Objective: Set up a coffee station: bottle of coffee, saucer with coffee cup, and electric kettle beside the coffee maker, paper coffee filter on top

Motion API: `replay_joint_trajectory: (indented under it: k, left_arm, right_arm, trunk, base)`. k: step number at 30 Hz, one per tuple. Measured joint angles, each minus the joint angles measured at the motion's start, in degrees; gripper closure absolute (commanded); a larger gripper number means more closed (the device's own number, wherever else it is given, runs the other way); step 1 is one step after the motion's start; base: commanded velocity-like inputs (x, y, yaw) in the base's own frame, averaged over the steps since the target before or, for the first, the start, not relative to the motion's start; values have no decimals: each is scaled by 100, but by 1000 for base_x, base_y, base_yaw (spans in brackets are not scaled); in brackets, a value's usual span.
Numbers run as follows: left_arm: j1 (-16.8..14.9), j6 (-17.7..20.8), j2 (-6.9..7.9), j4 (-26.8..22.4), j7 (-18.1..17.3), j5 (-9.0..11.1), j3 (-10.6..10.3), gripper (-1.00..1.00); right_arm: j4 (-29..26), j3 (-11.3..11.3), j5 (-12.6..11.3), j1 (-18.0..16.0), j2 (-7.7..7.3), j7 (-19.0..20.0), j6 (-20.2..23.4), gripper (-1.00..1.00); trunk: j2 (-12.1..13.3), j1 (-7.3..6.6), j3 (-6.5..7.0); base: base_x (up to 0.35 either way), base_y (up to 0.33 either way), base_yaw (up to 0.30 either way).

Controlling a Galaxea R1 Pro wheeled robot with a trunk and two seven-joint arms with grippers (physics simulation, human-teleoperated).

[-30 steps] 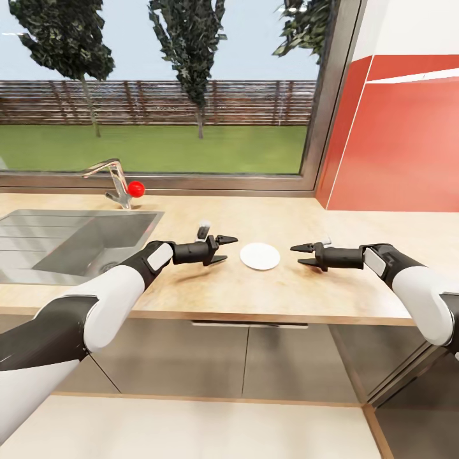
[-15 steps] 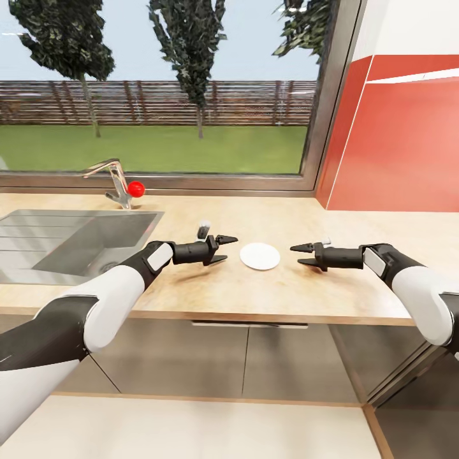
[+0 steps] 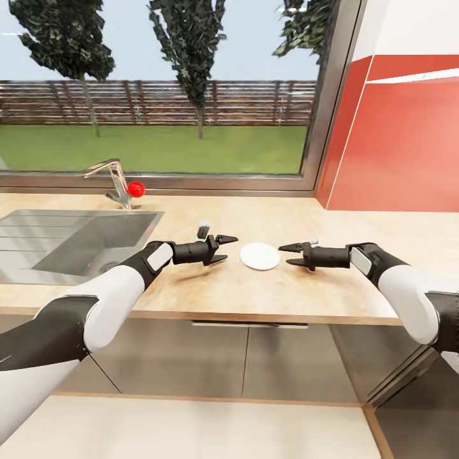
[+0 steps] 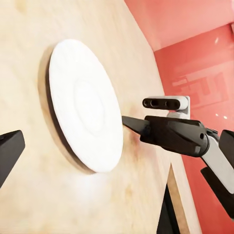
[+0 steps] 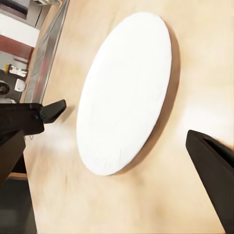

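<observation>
- Head view: the saucer (image 3: 259, 256), a plain matte white disc, lies flat on the table (image 3: 268, 290), a pale beige wood-grain top with a brushed-steel sink (image 3: 64, 245) at the left end. The left gripper (image 3: 225, 249) sits just left of the saucer and the right gripper (image 3: 291, 254) just right of it, both with fingers spread and nothing between them. Glossy red wall panels (image 3: 395, 146) on the right.
- Left wrist view: saucer (image 4: 85, 105) shows a faint round well in the middle. One dark fingertip (image 4: 9, 151) is cut off at the edge; the right gripper (image 4: 134, 124) faces it across the plate.
- Right wrist view: saucer (image 5: 127, 90) looks smooth, with blurry wood grain around it. One finger (image 5: 214, 163) is cropped at the corner.
</observation>
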Motion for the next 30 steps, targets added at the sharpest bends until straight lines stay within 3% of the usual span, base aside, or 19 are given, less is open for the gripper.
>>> replay_joint_trajectory:
  k: [19,30]
  left_arm:
    - [0,-6,0,-5,-29,0,0,-100]
    - [0,-8,0,-13,-280,1,-1,-100]
  right_arm:
    - [-20,-2,0,-1,414,-23,-32,-100]
    - [-18,12,3,0,537,-23,-33,-100]
  trunk:
    - [0,0,0]
    - [0,0,0]
  base:
    - [0,0,0]
    - [0,0,0]
